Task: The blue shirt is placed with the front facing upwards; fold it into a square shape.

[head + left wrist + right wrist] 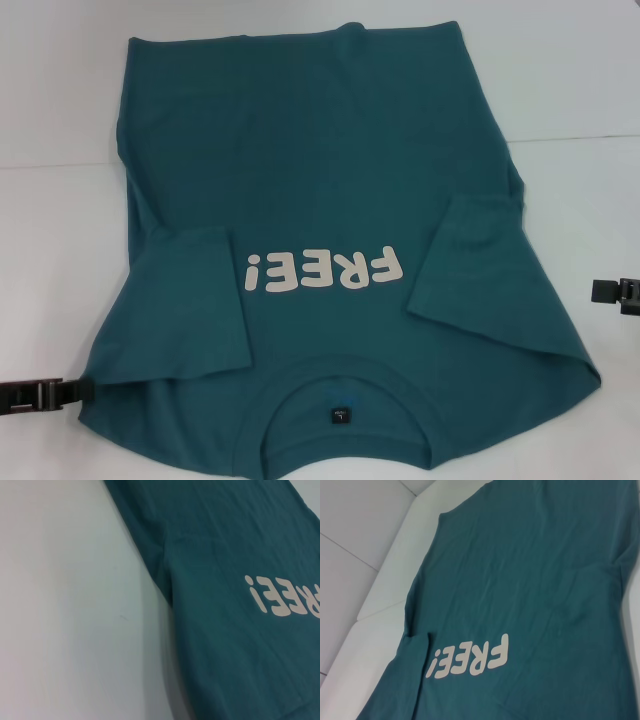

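Observation:
The blue shirt (320, 180) lies flat on the white table, front up, with the white "FREE!" lettering (325, 270) upside down to me and the ribbed collar (340, 385) with its dark label nearest me. Both short sleeves are folded inward onto the front, one (190, 300) on the left and one (470, 260) on the right. My left gripper (80, 388) sits low at the shirt's left shoulder edge. At the picture's right edge my right gripper (598, 290) stays just off the cloth. The left wrist view shows the shirt's side edge (165, 580), the right wrist view its front (530, 580).
White table surface (60, 250) surrounds the shirt on the left, right and far side. A seam runs across the table at the back (580, 138). In the right wrist view the table's edge (385, 595) borders a pale tiled floor (350, 530).

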Controlling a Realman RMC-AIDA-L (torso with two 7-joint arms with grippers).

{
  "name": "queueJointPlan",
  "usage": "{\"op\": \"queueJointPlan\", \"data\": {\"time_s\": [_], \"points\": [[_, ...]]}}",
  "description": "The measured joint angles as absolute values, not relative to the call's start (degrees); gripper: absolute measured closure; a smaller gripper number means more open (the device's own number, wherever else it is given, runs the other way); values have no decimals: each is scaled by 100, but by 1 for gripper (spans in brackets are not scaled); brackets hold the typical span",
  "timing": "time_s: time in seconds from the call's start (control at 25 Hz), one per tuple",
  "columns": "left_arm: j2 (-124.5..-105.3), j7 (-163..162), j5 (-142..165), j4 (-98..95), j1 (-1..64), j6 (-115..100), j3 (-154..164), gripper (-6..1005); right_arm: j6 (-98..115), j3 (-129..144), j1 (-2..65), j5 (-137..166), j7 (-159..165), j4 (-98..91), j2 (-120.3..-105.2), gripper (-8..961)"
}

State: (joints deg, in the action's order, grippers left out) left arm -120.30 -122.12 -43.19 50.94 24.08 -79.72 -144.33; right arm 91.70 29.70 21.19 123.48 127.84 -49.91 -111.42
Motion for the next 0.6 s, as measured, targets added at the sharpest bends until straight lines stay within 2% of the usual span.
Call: {"op": "queueJointPlan", "data": {"time_s": [0.16,0.4,0.6], "points": [[-12032,-12212,-4321,5138,2406,-8037,-14436,1000,9179,2968,2107,12346,12789,-4991,-11137,12],[-12005,-12267,-4330,5290,2399,-8331,-14490,999,9205,2946,2090,12376,12898,-5003,-11094,12],[-12049,-12301,-4331,5590,2415,-8610,-14483,999,9581,2945,2179,12722,13423,-5063,-10805,12]]}}
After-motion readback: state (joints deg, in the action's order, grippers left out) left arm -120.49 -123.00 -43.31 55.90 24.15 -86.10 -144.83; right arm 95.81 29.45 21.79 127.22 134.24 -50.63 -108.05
